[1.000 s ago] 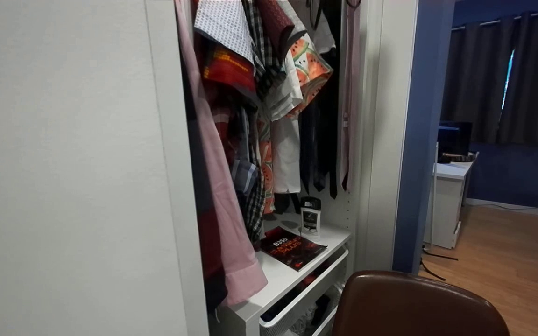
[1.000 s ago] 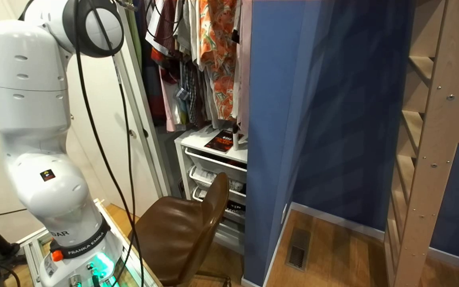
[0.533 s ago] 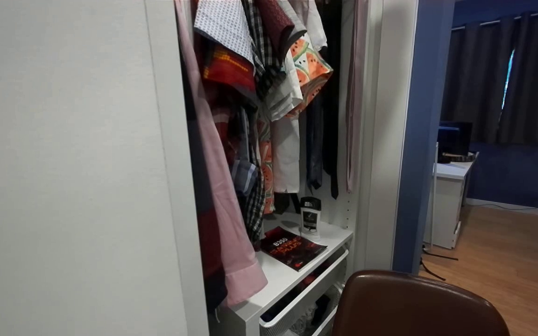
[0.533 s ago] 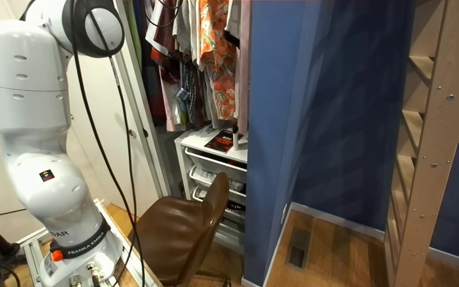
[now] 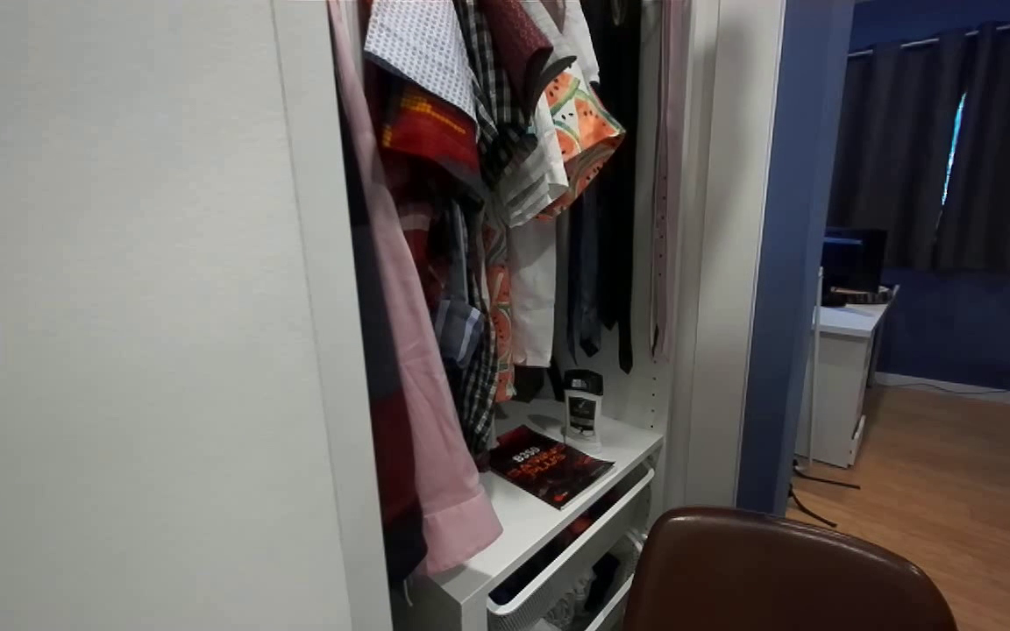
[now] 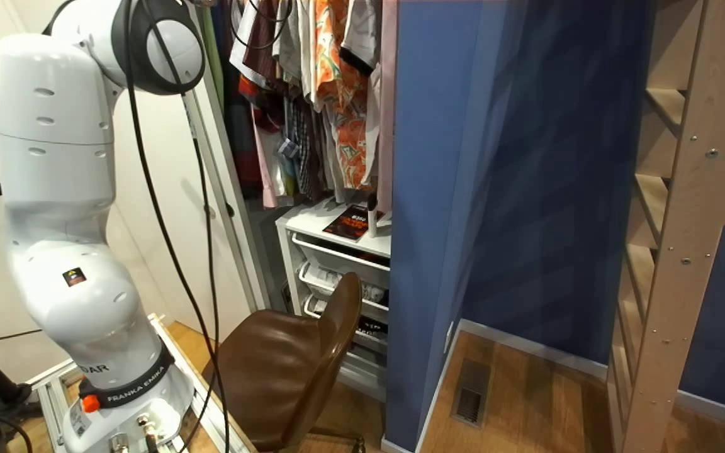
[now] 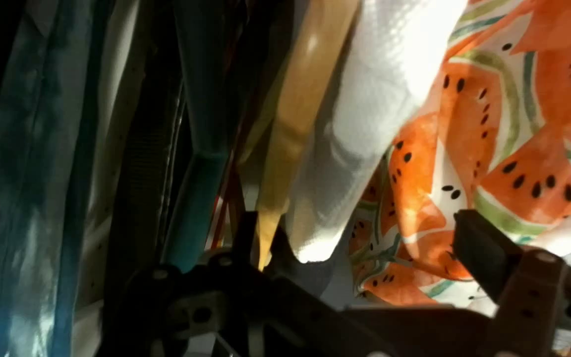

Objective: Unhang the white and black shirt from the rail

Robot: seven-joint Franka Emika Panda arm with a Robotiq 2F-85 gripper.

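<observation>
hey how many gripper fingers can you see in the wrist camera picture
2. In the wrist view, one finger stands left of the picture's middle, the other finger toward the right, before the watermelon-print garment. None seems hidden.

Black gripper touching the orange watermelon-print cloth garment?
Cannot tell. In the wrist view, the gripper has open jaws, one overlapping the garment; neither contact nor gap shows plainly.

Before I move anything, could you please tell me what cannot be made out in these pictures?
Rail: past the top edge in both exterior views.
White and black shirt, upper part: cut off by that same edge, both exterior views.
Watermelon-print cloth, wrist view: partly hidden behind the hand.
Container, in an exterior view: label print too small to read.
</observation>
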